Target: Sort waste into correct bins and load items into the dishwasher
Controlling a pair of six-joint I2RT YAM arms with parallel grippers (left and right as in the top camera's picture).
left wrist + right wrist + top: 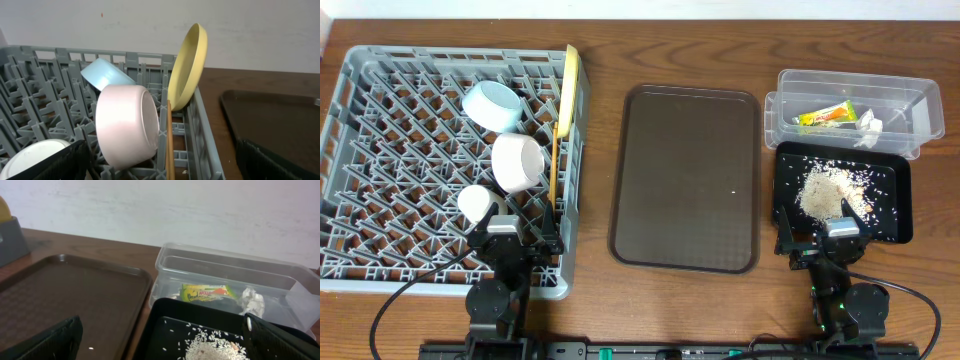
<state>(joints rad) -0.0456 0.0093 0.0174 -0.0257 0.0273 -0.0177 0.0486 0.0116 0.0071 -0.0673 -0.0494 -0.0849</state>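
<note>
Both claws spread, nothing held, raised at the near edge of the worktop.

Left claw: rack straight ahead, loaded; chopsticks lie lengthwise just ahead.

Right claw: rice in black tray just ahead; clear tub beyond, holding wrapper and tissue.

One pale speck on brown tray, ahead-left of right claw, which is nearer. Likely a stray crumb; too small to tell.

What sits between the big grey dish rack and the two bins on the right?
Only the dark brown serving tray, lying flat; the overhead view shows it.
</note>
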